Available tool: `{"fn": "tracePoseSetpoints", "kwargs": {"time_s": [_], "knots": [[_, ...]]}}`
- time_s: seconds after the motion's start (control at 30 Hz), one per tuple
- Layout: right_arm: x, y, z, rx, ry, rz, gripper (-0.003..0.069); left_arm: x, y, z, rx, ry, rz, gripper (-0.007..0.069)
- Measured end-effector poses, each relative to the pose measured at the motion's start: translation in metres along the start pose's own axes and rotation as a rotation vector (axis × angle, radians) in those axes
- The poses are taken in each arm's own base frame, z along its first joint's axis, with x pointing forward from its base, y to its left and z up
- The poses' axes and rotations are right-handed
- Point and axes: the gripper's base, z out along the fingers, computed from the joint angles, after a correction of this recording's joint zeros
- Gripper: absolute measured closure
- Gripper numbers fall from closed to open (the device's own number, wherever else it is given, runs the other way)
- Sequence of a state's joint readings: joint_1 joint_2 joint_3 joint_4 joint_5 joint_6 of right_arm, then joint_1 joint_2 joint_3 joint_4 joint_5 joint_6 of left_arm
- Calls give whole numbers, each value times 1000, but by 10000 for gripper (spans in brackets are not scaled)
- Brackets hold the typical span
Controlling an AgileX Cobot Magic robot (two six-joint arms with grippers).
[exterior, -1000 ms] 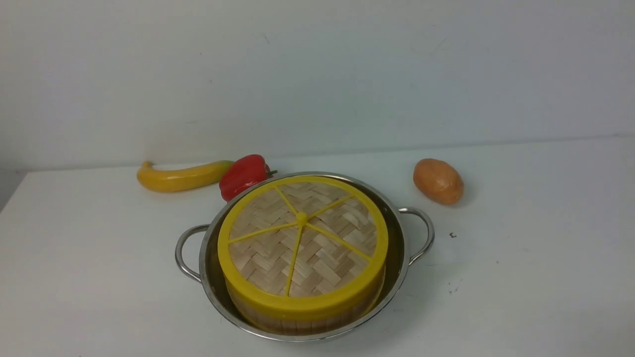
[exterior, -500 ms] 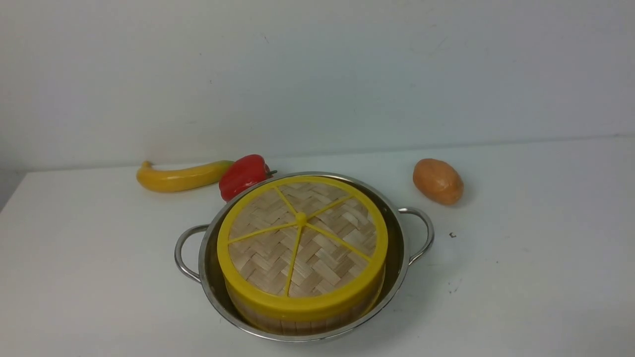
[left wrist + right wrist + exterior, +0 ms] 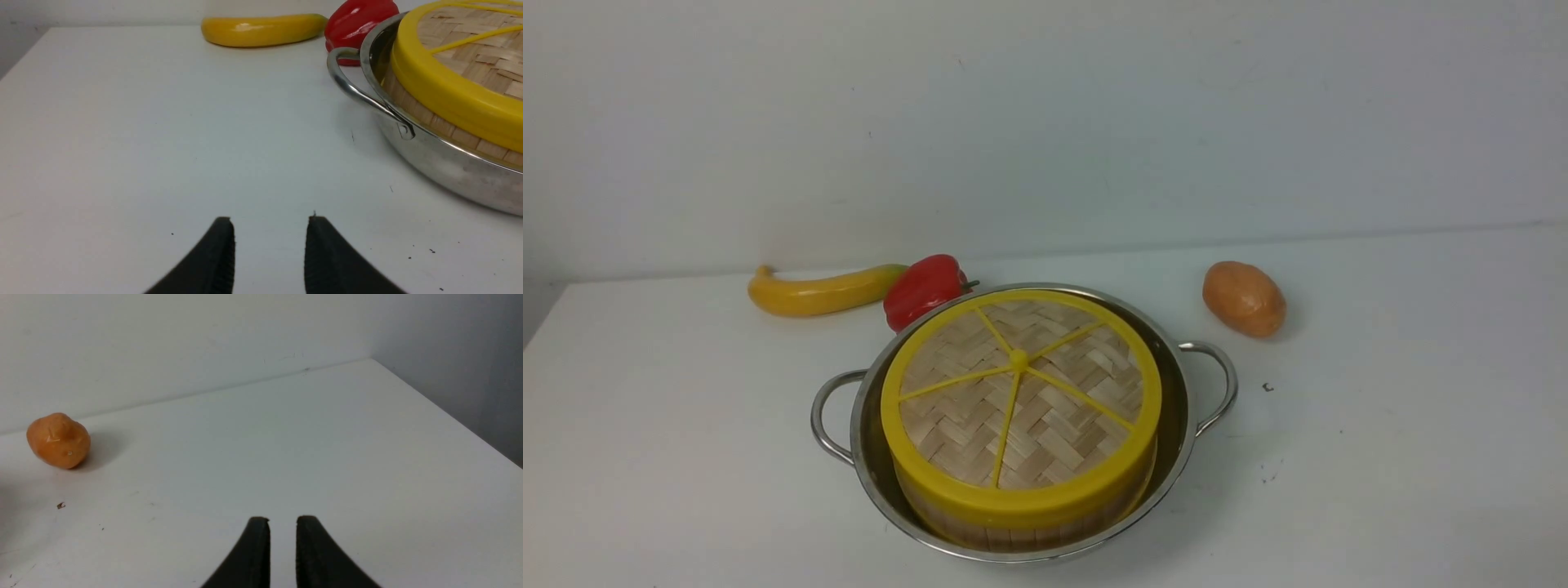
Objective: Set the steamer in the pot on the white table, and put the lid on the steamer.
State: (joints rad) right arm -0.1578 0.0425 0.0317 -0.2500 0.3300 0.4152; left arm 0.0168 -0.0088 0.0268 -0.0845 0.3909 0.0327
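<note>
My left gripper (image 3: 269,228) hangs empty, jaws parted, beside the pot (image 3: 866,457) on the white table (image 3: 1380,490) — steamer (image 3: 1013,529) inside, lid (image 3: 1021,400) on top. My right gripper (image 3: 282,528) — jaws narrowly apart — holds nothing near the potato (image 3: 58,440).

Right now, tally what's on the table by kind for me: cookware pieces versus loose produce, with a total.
Cookware: 3, the pot, the steamer sitting inside it, and the lid on the steamer.
Produce: 3, the banana, the red pepper and the potato.
Total: 6
</note>
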Motion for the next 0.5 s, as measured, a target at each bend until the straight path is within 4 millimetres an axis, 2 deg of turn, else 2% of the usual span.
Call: {"fn": "tracePoseSetpoints", "kwargs": {"time_s": [0.5], "knots": [[0, 0, 0, 0, 0, 0, 563, 0, 1, 0, -12, 2, 10, 386]]}}
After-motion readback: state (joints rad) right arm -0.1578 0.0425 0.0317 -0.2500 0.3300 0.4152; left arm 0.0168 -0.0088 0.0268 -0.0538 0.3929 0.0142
